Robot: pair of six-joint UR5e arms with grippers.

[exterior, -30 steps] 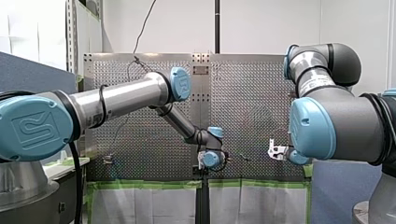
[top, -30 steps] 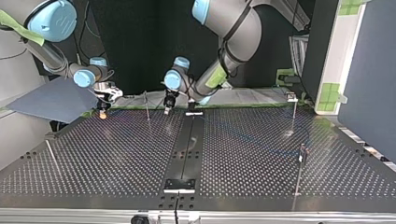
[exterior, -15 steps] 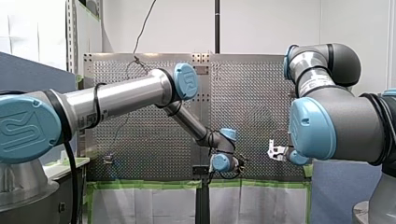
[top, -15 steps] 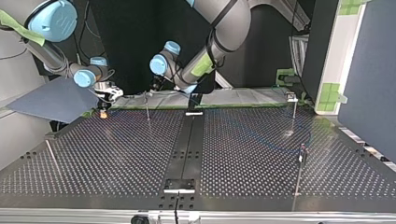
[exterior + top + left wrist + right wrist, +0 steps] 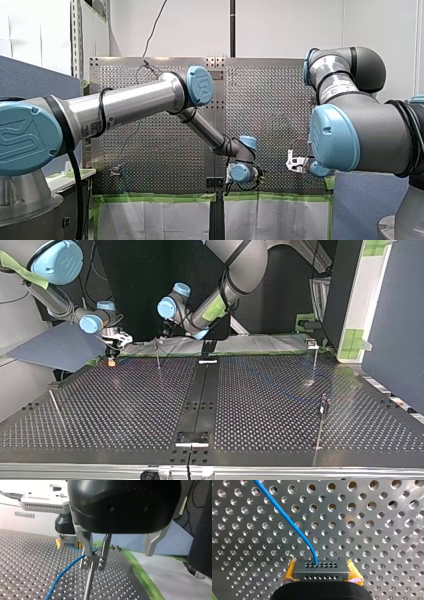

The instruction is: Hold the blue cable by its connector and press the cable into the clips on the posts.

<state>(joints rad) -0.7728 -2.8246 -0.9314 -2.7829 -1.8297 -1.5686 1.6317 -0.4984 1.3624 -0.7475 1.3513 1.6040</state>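
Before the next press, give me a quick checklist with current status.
1. Connector clamped between the right gripper yellow pads: ok.
2. Blue cable leaves the connector in a smooth curve, no kink: ok.
3. Left gripper down at the clip on the post: ok.
4. Cable seated in that clip: cannot tell.
5. Grippers apart from each other in the top view: ok.

White wall (image 5: 280, 27) behind, blue partition (image 5: 35, 77) at the front view's left
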